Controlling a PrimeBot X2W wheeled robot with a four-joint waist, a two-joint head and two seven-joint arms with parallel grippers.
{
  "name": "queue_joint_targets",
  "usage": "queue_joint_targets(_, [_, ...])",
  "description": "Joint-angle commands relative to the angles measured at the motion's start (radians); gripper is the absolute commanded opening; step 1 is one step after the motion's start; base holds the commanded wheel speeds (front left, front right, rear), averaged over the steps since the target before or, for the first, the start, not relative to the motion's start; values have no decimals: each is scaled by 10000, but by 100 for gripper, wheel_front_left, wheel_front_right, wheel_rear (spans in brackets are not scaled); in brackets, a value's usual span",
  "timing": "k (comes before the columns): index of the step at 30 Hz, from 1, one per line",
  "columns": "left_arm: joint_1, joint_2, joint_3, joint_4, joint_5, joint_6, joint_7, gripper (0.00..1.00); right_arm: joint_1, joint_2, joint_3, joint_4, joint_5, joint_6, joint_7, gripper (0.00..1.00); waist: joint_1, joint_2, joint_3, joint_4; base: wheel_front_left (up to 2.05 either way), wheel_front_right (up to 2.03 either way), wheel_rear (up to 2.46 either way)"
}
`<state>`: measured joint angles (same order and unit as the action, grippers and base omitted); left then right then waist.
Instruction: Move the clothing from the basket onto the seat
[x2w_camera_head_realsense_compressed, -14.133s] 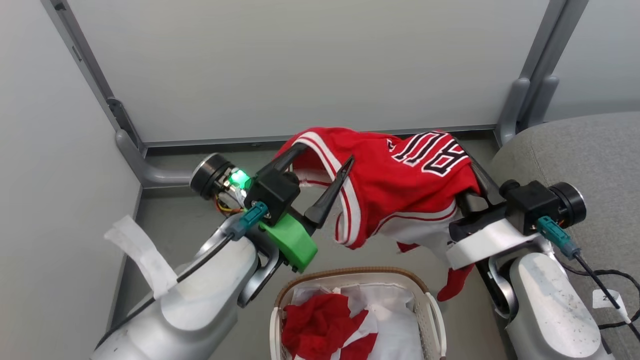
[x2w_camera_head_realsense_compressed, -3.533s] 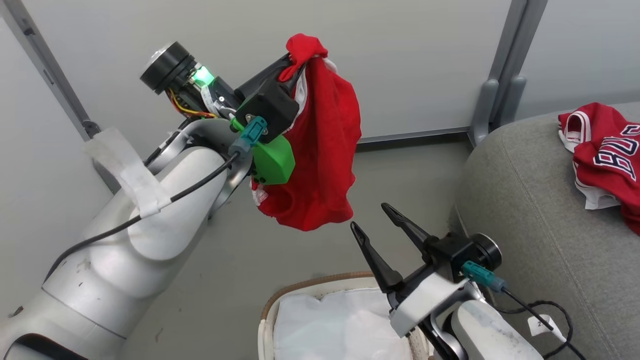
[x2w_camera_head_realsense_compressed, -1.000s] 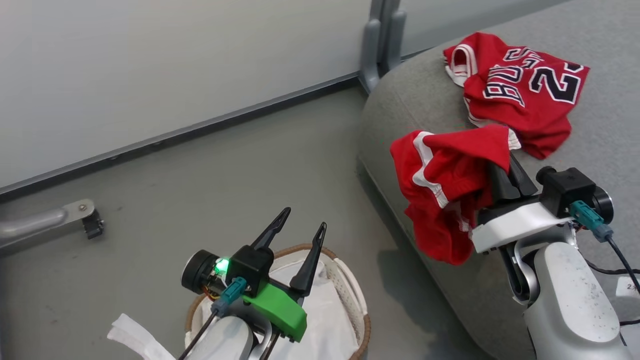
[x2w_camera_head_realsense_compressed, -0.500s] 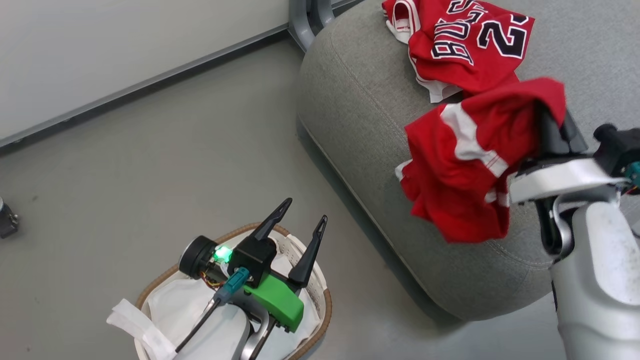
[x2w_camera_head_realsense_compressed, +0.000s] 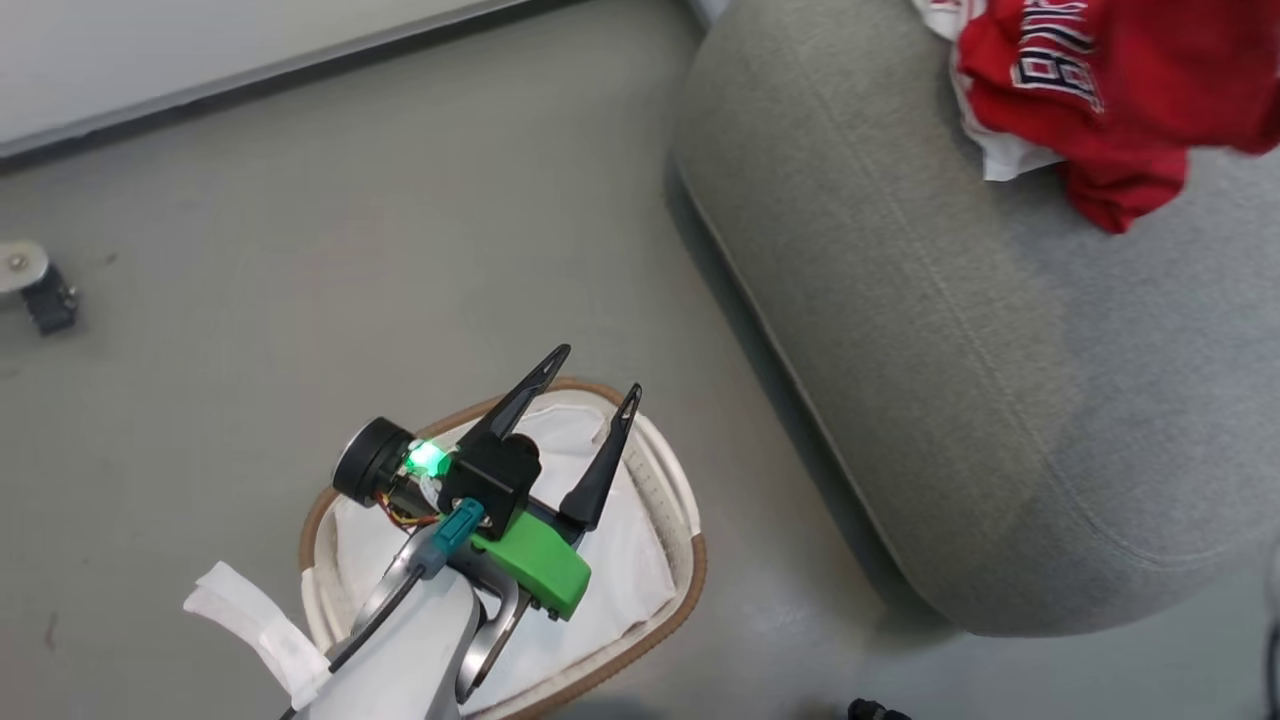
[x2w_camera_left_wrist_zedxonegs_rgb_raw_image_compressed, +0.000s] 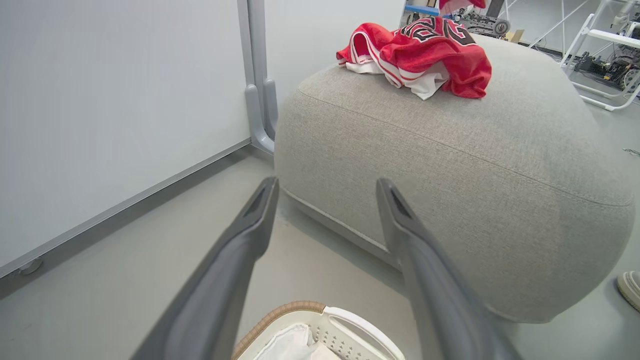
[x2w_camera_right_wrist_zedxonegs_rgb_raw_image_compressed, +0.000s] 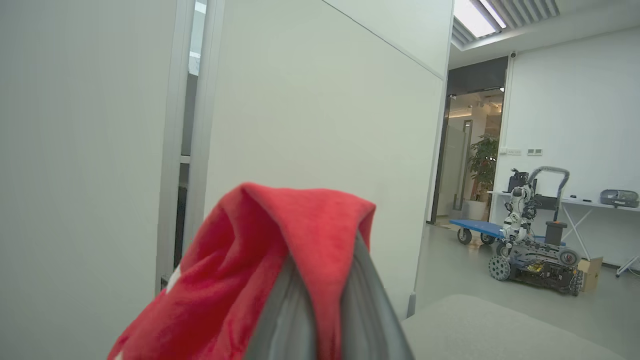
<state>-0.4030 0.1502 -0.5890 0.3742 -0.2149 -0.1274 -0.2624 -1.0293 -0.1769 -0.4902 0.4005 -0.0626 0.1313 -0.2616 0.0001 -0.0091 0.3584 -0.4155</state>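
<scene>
My left gripper (x2w_camera_head_realsense_compressed: 596, 372) stands open and holds nothing, just above the cream basket (x2w_camera_head_realsense_compressed: 692, 560), which holds a white crinkly sheet (x2w_camera_head_realsense_compressed: 630, 560). In the left wrist view its fingers (x2w_camera_left_wrist_zedxonegs_rgb_raw_image_compressed: 326, 186) spread wide, with the basket rim (x2w_camera_left_wrist_zedxonegs_rgb_raw_image_compressed: 300, 306) below them. One piece of clothing, a red jersey (x2w_camera_head_realsense_compressed: 1070, 75) with lettering, lies on the grey seat (x2w_camera_head_realsense_compressed: 950, 350) and also shows on the seat top (x2w_camera_left_wrist_zedxonegs_rgb_raw_image_compressed: 420, 55). My right gripper (x2w_camera_right_wrist_zedxonegs_rgb_raw_image_compressed: 324, 270) is shut on another red garment (x2w_camera_right_wrist_zedxonegs_rgb_raw_image_compressed: 240, 280), which drapes over its fingertips and hangs down to the left, held high above the seat edge (x2w_camera_right_wrist_zedxonegs_rgb_raw_image_compressed: 500, 325).
Grey floor (x2w_camera_head_realsense_compressed: 300, 230) lies between the basket and the seat. A grey partition post (x2w_camera_left_wrist_zedxonegs_rgb_raw_image_compressed: 257, 100) stands by the seat. A pale shoe (x2w_camera_left_wrist_zedxonegs_rgb_raw_image_compressed: 630, 289) rests on the floor at the seat's far side. A wheeled machine (x2w_camera_right_wrist_zedxonegs_rgb_raw_image_compressed: 530, 250) and a blue cart (x2w_camera_right_wrist_zedxonegs_rgb_raw_image_compressed: 475, 227) stand farther off.
The head camera has swung, shifting the whole picture. The right arm has left the head view, but part of the red garment it holds still shows. The left gripper stays open over the basket.
</scene>
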Motion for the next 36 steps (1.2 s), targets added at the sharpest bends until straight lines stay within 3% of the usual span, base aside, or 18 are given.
queue_joint_targets(1, [-225, 131, -38, -56, 136, -25, -35, 100, -427, -372, -166, 241, -197, -11, -53, 0, -1, 91, 841, 907, 0, 0, 0])
queue_joint_targets(5, [-420, 131, -154, -267, 222, -15, -35, 100, -1290, -1529, -783, 1271, -786, -11, -23, 0, -1, 91, 1379, 1523, 0, 0, 0])
queue_joint_targets(9, [-576, 8, -170, -435, 260, 32, -35, 100, -1621, -2164, -1621, 2397, -887, -11, 31, 0, -1, 91, 1774, 1961, 0, 0, 0])
queue_joint_targets(20, [-780, 79, 21, -745, 345, 51, -35, 100, -247, -2026, -2712, 5161, -1623, -11, -41, 0, -1, 91, 2211, 2204, 0, 0, 0])
queue_joint_targets(22, [-753, 68, 39, -735, 353, 49, -35, 100, -27, -1925, -2732, 5356, -1675, -11, -45, 14, -1, 91, 2199, 2176, 0, 0, 0])
queue_joint_targets(24, [-700, 37, 76, -736, 321, 48, -35, 100, 146, -1835, -2667, 5425, -1724, -11, -48, 16, -1, 91, 2143, 2117, 0, 0, 0])
queue_joint_targets(27, [-552, -36, 190, -746, 222, 60, -35, 100, 496, -1511, -2484, 5299, -1661, -11, -48, 34, -1, 91, 1954, 1999, 0, 0, 0])
queue_joint_targets(28, [-517, -76, 208, -726, 201, 60, -35, 100, 611, -1434, -2376, 5202, -1634, -11, -48, 53, -1, 91, 1879, 1978, 0, 0, 0])
queue_joint_targets(29, [-467, -133, 232, -694, 187, 58, -35, 100, 768, -1312, -2280, 5098, -1536, -11, -49, 100, -1, 91, 1760, 1955, 0, 0, 0])
queue_joint_targets(36, [-84, -498, 535, -621, -82, 55, -35, 100, 1885, -877, -1171, 4430, -1141, -11, -50, 100, -1, 91, 766, 1965, 0, 0, 0])
